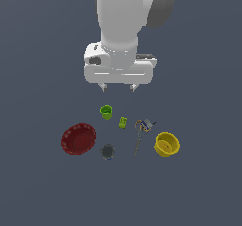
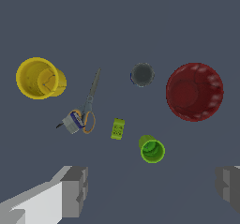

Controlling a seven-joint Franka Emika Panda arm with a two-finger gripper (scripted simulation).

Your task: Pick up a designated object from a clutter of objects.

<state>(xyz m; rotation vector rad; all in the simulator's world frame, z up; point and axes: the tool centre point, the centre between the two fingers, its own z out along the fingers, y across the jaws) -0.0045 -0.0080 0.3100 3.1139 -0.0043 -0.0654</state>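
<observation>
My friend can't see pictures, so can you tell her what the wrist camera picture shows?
Open robot gripper jaws hang above small things scattered on a dark grey floor. A tiny grey-blue block sits against the orange-handled scissors, near a yellow bowl. There is also a dark round disc, a dark red bowl, a green cup and a tiny green piece.

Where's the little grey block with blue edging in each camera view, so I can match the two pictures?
Exterior view: the block sits by the scissors' handles, between the small green piece and the yellow bowl.
Wrist view: the block lies against the scissors' orange handles, near the yellow bowl.
Shared landmark: the scissors' handles, touching the block in both views.
</observation>
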